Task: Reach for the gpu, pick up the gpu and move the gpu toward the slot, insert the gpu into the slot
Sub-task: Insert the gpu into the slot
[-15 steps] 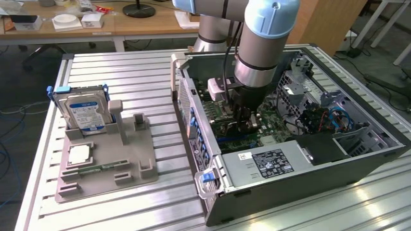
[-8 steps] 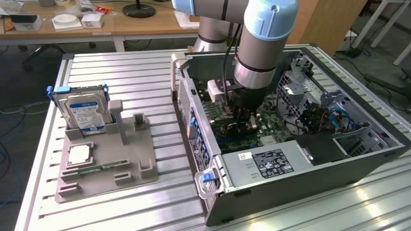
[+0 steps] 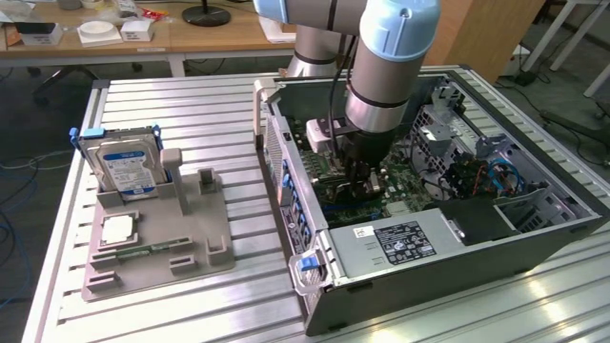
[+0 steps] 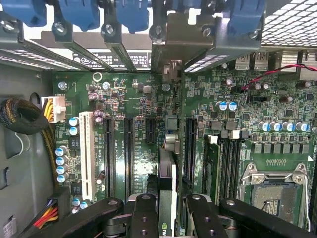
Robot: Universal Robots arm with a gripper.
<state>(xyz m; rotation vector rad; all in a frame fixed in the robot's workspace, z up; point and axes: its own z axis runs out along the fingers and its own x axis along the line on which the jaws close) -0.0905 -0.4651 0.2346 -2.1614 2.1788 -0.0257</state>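
My gripper [image 3: 365, 184] reaches down inside the open computer case [image 3: 572, 207], just over the green motherboard [image 4: 133, 104]. In the wrist view the gripper [image 4: 166, 210] is opening around the gpu [image 4: 166, 168], a thin dark card seen edge-on between the two black fingers [image 4: 143, 213]. The card's metal end bracket [image 4: 173, 44] stands at the case's rear wall among the blue clips [image 4: 131, 12]. The card runs parallel to the black expansion slots [image 4: 108, 153] on either side and covers whatever lies under it. A short piece of the blue slot [image 3: 343, 213] shows below the gripper in the exterior view. I cannot tell whether the card is seated.
The silver power supply [image 3: 396, 243] sits close to the gripper at the case's rear. The processor socket [image 4: 275, 193], memory slots [image 4: 228, 168] and a cable bundle [image 4: 20, 119] flank the card. Outside the case, a grey fixture [image 3: 205, 246] holds the hard drive [image 3: 124, 168].
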